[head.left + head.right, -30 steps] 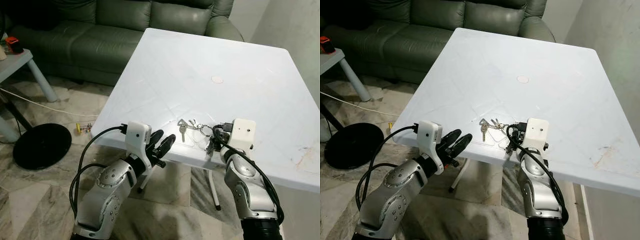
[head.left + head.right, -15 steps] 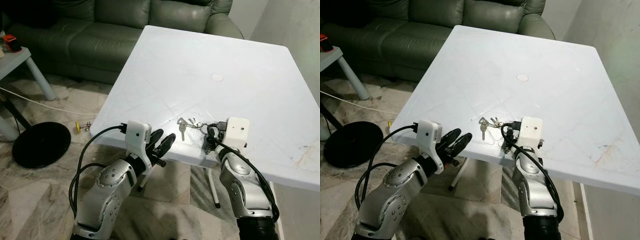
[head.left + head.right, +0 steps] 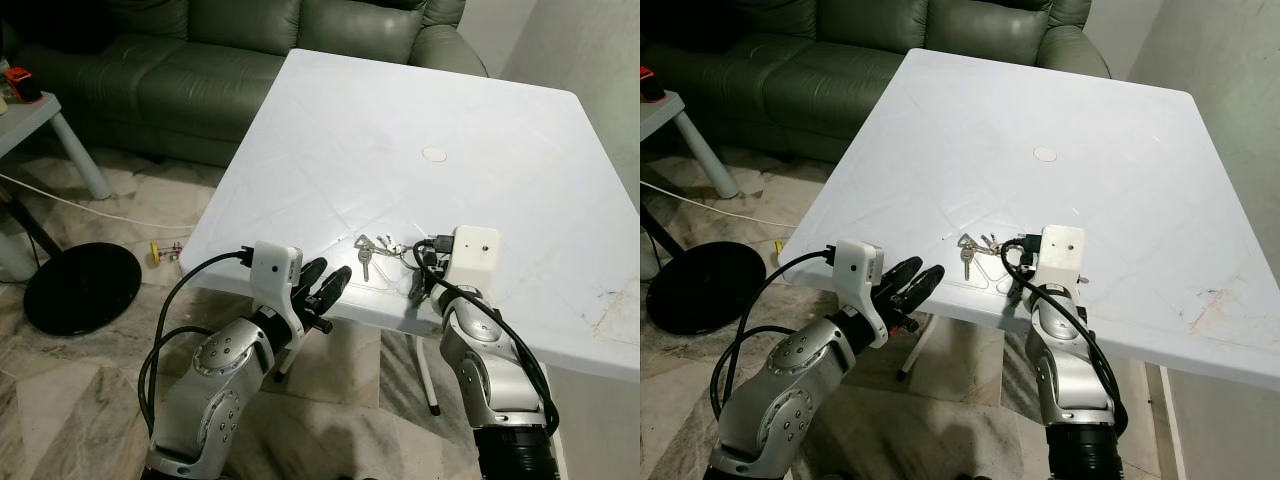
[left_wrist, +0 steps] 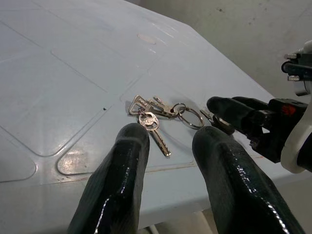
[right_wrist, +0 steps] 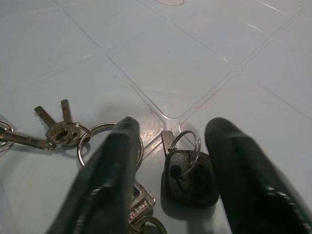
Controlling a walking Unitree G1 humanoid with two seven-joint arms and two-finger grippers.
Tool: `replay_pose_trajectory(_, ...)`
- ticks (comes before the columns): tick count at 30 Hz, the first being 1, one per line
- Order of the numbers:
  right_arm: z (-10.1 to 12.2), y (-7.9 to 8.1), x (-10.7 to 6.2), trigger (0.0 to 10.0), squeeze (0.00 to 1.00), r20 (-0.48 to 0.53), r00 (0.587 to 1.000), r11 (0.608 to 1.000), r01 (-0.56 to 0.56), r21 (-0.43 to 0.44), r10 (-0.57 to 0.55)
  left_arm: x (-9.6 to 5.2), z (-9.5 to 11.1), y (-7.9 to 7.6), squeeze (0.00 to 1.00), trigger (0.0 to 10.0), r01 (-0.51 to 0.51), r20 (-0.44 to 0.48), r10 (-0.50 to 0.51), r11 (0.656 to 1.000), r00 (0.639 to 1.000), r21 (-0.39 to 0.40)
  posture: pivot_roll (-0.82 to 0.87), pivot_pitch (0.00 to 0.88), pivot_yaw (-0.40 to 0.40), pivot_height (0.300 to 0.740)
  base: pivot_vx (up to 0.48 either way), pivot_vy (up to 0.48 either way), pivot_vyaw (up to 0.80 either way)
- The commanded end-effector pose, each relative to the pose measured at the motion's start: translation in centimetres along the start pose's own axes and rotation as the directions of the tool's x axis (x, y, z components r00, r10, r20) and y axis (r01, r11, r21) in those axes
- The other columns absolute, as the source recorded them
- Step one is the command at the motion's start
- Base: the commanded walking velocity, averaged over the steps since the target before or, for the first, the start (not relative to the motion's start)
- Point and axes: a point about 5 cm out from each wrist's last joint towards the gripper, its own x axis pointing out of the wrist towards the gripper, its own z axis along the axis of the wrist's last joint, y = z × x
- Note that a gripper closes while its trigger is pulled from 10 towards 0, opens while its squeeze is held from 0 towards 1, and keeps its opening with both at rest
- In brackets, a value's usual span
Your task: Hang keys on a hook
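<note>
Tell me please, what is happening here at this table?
A robot is going for the keys that lie near the front edge of a white table. Its right claw is open and low over the bunch, with one finger on each side of the black fob; nothing is gripped yet. The left claw is open too and waits at the table edge, pointing at the keys. No hook can be seen.

A white table (image 3: 480,110) carries a bunch of keys (image 3: 380,250).
</note>
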Motion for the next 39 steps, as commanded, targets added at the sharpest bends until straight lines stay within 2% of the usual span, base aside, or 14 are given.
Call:
replay_pose_trajectory(1,-0.4,-0.1,0.0,0.0,0.0,-0.023,1.0,1.0,0.007,-0.016,-0.007,-0.1,0.2,-0.3,0.0,10.0,-0.002,0.008,0.002,1.0,1.0,-0.005,0.18,0.155,-0.102,0.74,0.0,0.0,0.0)
replay_pose_trajectory(19,-0.8,-0.1,-0.1,0.0,0.0,-0.037,0.999,0.999,0.01,-0.033,-0.011,-0.3,0.2,-0.4,0.0,10.0,-0.007,0.009,0.007,1.0,1.0,-0.018,0.18,0.163,-0.107,0.74,0.0,0.0,0.0)
replay_pose_trajectory(25,-1.0,0.0,-0.2,0.3,0.0,-0.04,0.999,0.999,0.003,-0.05,-0.005,-0.2,0.3,-0.3,0.0,10.0,-0.011,0.008,0.012,1.0,1.0,-0.017,0.19,0.172,-0.108,0.74,0.0,0.0,0.0)
replay_pose_trajectory(26,-1.1,0.1,-0.2,0.0,0.0,-0.041,0.999,0.998,0.001,-0.06,-0.004,-0.3,0.3,-0.3,0.0,10.0,-0.013,0.007,0.013,1.0,1.0,-0.016,0.19,0.172,-0.108,0.74,0.0,0.0,0.0)
replay_pose_trajectory(33,-1.4,0.3,-0.3,0.0,0.0,-0.04,0.999,0.996,0.002,-0.088,-0.006,-0.4,0.3,-0.2,0.0,10.0,-0.023,0.007,0.024,1.0,1.0,-0.016,0.19,0.175,-0.109,0.74,0.0,0.0,0.0)
replay_pose_trajectory(39,-0.3,0.3,-0.1,0.0,0.0,0.01,1.0,0.999,0.013,-0.037,-0.012,-0.2,0.6,0.2,0.0,10.0,-0.053,0.028,0.053,0.998,0.998,-0.03,0.19,0.164,-0.108,0.74,0.0,0.0,0.0)
